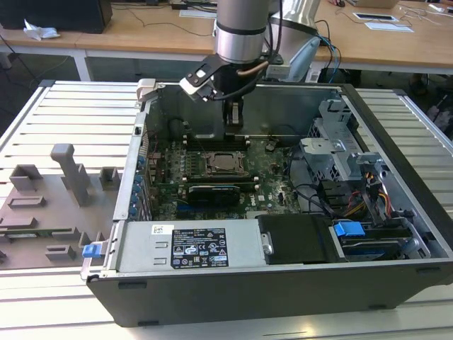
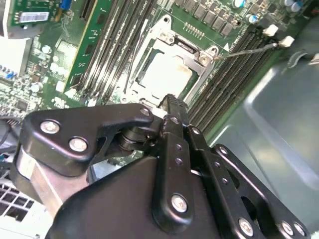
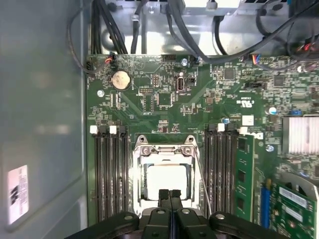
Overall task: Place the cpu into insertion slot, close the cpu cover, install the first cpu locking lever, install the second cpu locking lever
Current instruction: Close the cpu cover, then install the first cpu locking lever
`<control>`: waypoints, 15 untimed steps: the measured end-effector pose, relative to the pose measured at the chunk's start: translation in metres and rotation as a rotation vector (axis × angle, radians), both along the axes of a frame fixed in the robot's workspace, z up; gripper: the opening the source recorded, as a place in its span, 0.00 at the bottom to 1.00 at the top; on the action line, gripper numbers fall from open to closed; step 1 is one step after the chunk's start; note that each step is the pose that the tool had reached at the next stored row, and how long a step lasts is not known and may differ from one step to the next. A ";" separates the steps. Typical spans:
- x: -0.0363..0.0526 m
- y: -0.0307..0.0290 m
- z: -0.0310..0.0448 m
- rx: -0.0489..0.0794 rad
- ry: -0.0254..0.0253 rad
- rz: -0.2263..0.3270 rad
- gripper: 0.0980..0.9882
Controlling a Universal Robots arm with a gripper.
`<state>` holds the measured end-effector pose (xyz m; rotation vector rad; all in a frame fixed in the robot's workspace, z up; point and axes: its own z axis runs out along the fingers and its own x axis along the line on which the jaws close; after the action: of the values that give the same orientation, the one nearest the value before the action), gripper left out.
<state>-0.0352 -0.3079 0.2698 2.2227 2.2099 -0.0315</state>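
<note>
1. Pincer (image 3: 169, 193): the black fingers are pressed together with nothing between them. It hangs over one edge of the socket, and I cannot tell whether it touches.
2. The small flat square cpu with a dull silver-grey top (image 3: 167, 180) lies in the square silver-rimmed insertion slot (image 3: 142, 142). This is mid-way across the green circuit board (image 3: 149, 119), between banks of long black memory slots (image 3: 107, 174).
3. The thin silvery cpu cover frame (image 3: 136, 174) appears to lie down around it.
4. A thin wire lever (image 2: 244, 51) juts out, which I judge to be unlatched.
5. Handling, as I judge it: the cpu is light, rigid and fragile, so hold it by the edges only. The lever is springy, so press near its free end.

An open computer case (image 1: 283, 297) lies on a slatted table (image 1: 71, 113), a grey moulded tray (image 1: 39, 219) beside it.
</note>
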 end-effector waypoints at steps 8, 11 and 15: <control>0.0000 0.0000 0.0036 0.000 0.0000 0.000 0.01; 0.0000 0.0000 0.0038 0.000 0.0000 0.000 0.01; 0.0000 0.0000 0.0039 0.000 0.0001 0.020 0.01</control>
<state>-0.0351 -0.3079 0.2738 2.2000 2.2321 -0.0317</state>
